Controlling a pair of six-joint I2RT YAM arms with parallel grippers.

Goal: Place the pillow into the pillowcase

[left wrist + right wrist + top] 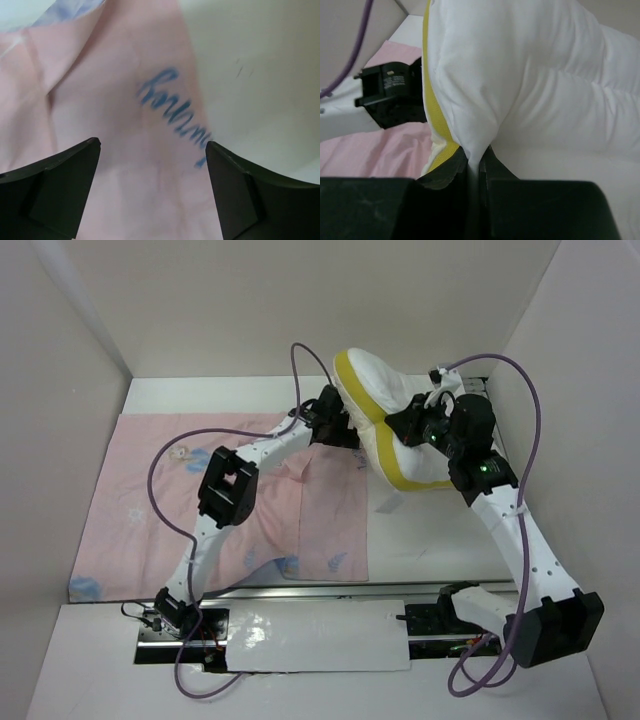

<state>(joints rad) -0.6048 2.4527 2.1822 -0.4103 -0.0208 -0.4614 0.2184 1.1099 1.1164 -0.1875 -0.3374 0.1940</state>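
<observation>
Your right gripper (475,167) has its jaws clenched on the edge of the pillow (520,75) beside its yellow strip (362,398), holding it up near the far right corner of the worktop (440,530), probably for steering in. Your left gripper (152,165), jaws released, hovers over the pink pillowcase (180,500) spread across the left half; its blue script (175,115) is too blurred to read.

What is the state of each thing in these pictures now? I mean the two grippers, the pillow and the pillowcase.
left gripper: open, with pink fabric below its fingers.
right gripper: shut on a fold at the pillow's edge.
pillow: bunched up, held by the right gripper, entirely outside the pillowcase.
pillowcase: spread out flat, pink side up, no pillow in it.
</observation>
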